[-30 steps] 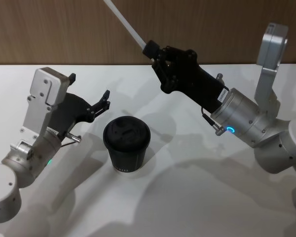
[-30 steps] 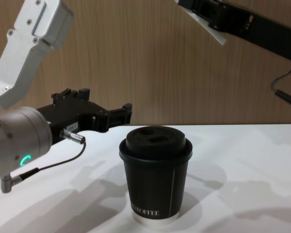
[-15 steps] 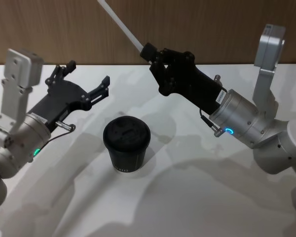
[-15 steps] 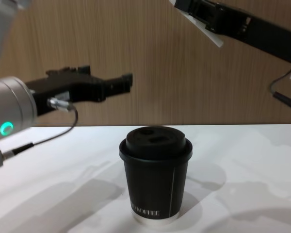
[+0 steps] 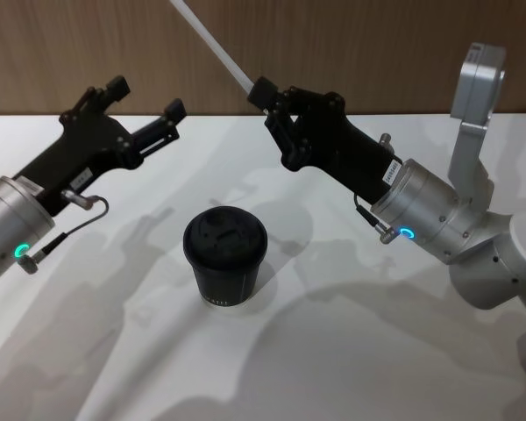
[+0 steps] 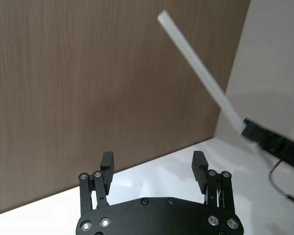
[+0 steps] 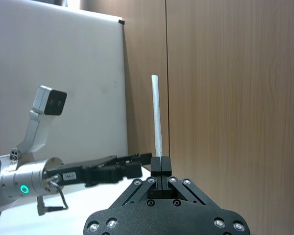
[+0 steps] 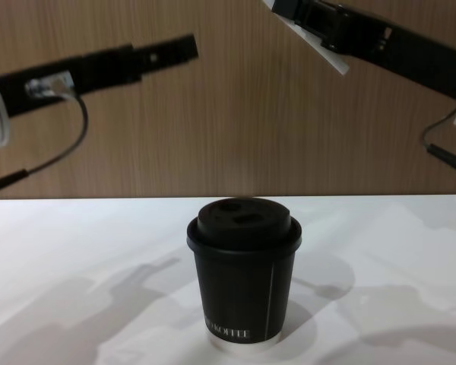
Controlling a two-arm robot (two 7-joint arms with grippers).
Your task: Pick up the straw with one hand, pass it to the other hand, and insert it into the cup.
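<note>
In the head view, the right gripper (image 5: 263, 91) is clamped on the straw (image 5: 212, 42). It holds the straw up off the table (image 5: 377, 351), slanting up and away toward the wooden wall (image 5: 377, 44) behind the cup (image 5: 225, 254). The left gripper (image 5: 146, 98) hangs in the air across from it with its fingers spread wide and nothing between them, well apart from the straw. The cup stands upright between the two arms with its lid on. The left wrist view looks out between the spread fingers at the long free length of straw ahead, not yet between them. The right wrist view shows that gripper's fingers pressed together on the straw near one end, with the rest rising clear beyond the tips. From the chest view both grippers are high above the cup. The step in hand looks like the handover. The next move probably calls for the left gripper to bring its open fingers around the free length and close on it before the right one lets go. The straw is thin, so the fingers will need to line up squarely with it.
</note>
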